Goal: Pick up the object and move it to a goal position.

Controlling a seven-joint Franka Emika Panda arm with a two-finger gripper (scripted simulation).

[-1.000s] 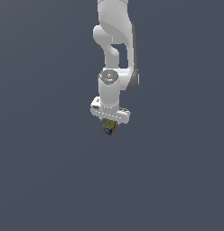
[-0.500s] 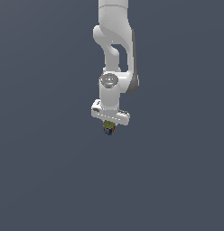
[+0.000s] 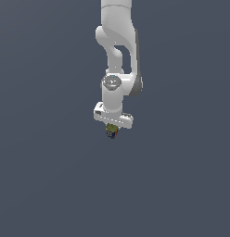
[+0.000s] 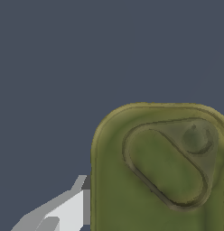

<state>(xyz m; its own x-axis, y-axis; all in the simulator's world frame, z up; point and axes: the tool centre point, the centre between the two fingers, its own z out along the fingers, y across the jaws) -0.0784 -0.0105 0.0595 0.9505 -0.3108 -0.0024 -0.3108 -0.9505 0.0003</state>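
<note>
The tin can (image 3: 111,131) stands on the floor just under the white arm's hand in the exterior view, with its olive-green top and dark blue label showing. My gripper (image 3: 111,131) is shut on the can and holds it while it still stands on the grey floor. In the wrist view the can's olive-green top (image 4: 159,171) with its pull-tab fills much of the picture, very close to the camera. One white finger (image 4: 68,210) presses against the can's side; the other finger is out of view.
A plain grey surface (image 3: 52,185) lies all around. No other objects or marker show in either view.
The arm and the can have stayed at about the same height. The grip on the can is unchanged.
</note>
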